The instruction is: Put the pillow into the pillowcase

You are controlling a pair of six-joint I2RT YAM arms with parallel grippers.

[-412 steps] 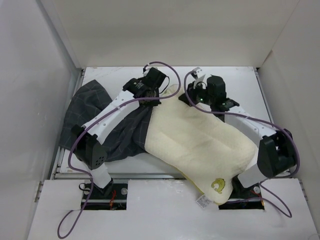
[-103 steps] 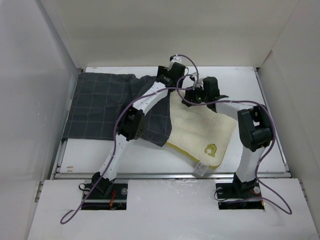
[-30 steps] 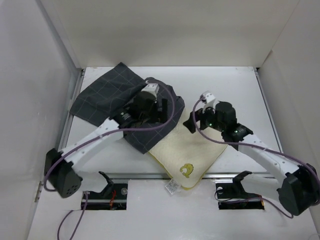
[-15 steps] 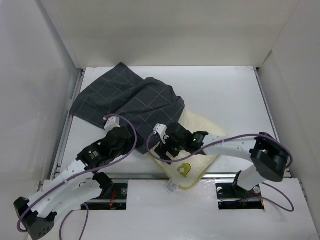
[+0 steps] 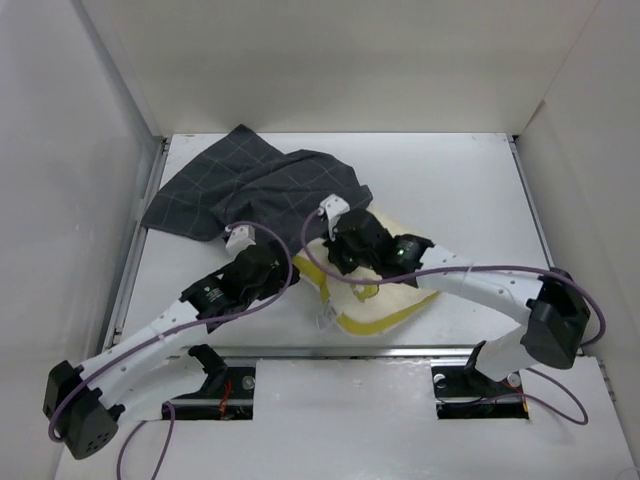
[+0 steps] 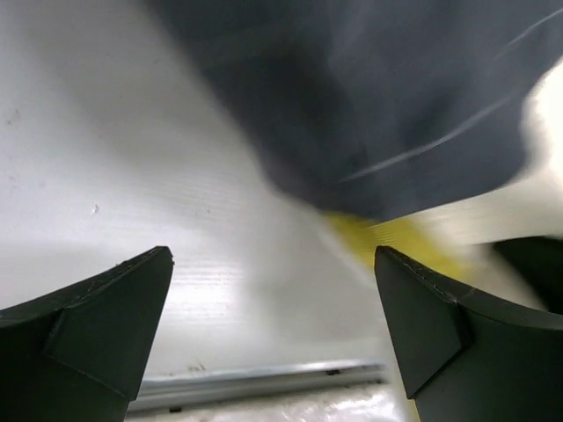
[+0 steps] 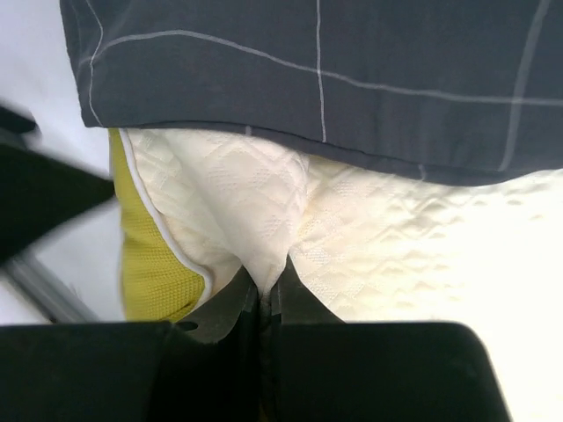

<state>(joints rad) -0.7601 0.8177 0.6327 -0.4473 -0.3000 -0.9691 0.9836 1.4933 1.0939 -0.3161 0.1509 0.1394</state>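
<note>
1. The pillow (image 7: 413, 246) is found on the near middle of the table (image 5: 450, 180); its far-left part is covered by the pillowcase (image 5: 250, 180), while its near corner with the yellow band (image 7: 145, 255) is exposed
2. The right gripper (image 7: 268, 283) is clenched on a raised fold of the quilted cream face, just short of the dark hem (image 7: 264, 132)
3. The left gripper (image 6: 271, 264) is spread wide with nothing between its fingers and is held low over bare table; the hem and the yellow band are seen ahead of it and off to one side
4. The pillowcase is stretched away from the hem toward the far-left corner, so the pillow is judged to need driving along that line, from near right to far left
5. The hem's near edge is judged closer to the left gripper, so it is better placed for holding the opening
</note>
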